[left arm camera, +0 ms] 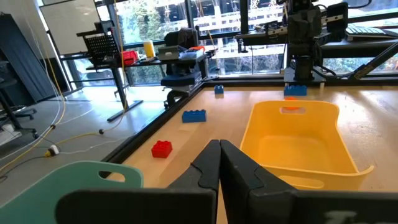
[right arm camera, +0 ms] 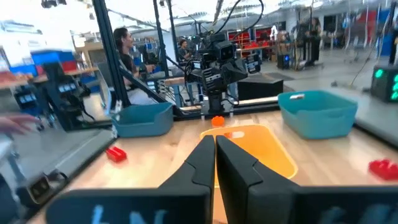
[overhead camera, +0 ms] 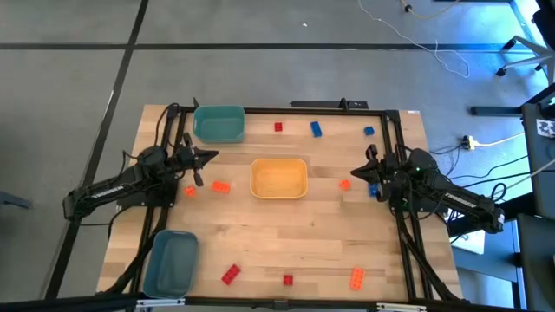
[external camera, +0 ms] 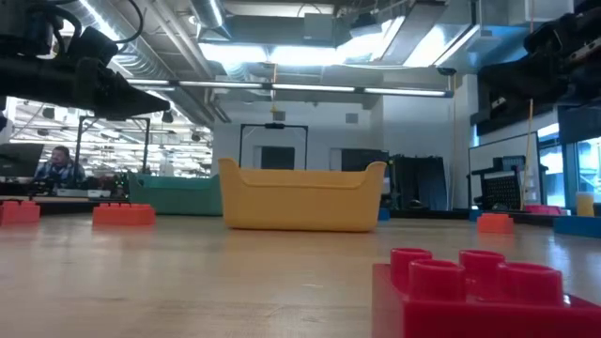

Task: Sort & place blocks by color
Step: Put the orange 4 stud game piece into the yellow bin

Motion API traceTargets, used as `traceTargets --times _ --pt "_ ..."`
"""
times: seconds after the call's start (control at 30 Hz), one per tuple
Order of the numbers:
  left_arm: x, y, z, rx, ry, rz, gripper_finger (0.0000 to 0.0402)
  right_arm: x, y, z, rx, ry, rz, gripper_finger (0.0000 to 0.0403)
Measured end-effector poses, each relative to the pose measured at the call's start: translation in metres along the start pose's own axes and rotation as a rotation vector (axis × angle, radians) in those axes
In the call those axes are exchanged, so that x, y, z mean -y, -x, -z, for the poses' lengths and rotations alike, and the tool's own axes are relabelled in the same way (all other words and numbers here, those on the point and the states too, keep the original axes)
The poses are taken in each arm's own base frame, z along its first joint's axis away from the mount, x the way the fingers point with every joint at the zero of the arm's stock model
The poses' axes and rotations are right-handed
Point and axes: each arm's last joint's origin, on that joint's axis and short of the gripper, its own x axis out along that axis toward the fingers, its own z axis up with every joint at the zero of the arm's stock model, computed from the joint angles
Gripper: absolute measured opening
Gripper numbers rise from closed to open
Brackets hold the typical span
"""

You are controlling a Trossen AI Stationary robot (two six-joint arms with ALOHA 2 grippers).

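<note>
- High view: blocks (overhead camera: 220,186) lie scattered over the desk (overhead camera: 260,234) around the yellow bin (overhead camera: 278,178).
- Low view: a red block (external camera: 479,296) sits nearest — likely light, rigid, best pinched across flat sides.
- Wrist views: left end effector (left arm camera: 219,163) and right end effector (right arm camera: 215,157) both clenched, empty.

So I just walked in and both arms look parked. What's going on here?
A brick-sorting job that looks barely begun. The left claw and right claw hover shut and empty on either side of the yellow bin, which looks empty. Red, orange and blue bricks lie scattered on the table, for example an orange brick near the left claw. The teal bin and blue bin sit on the left side.
</note>
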Motion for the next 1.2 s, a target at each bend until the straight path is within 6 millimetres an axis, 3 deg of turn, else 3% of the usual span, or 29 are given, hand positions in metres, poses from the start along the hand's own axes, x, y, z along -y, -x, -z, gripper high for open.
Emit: traceTargets --times 0.3,0.5,0.73,0.93,1.2 --pt "0.0 0.0 0.0 0.002 -0.041 -0.006 0.0 0.003 0.001 -0.007 0.093 -0.13 0.137 0.0008" --pt "-0.001 0.0 -0.001 0.004 -0.128 -0.037 0.0 -0.003 0.005 -0.029 0.096 -0.097 0.192 0.0002" --pt "-0.003 0.0 -0.006 0.056 -0.119 -0.085 0.0 -0.012 0.011 -0.069 -0.034 -0.152 0.318 0.0001" --pt "-0.007 0.004 -0.031 0.137 -0.068 -0.128 0.0 -0.008 -0.004 -0.111 -0.236 -0.229 0.474 0.0001" --pt "-0.014 0.01 -0.068 -0.126 -0.109 -0.214 0.0 0.008 -0.041 -0.151 -0.587 -0.522 0.628 0.0"
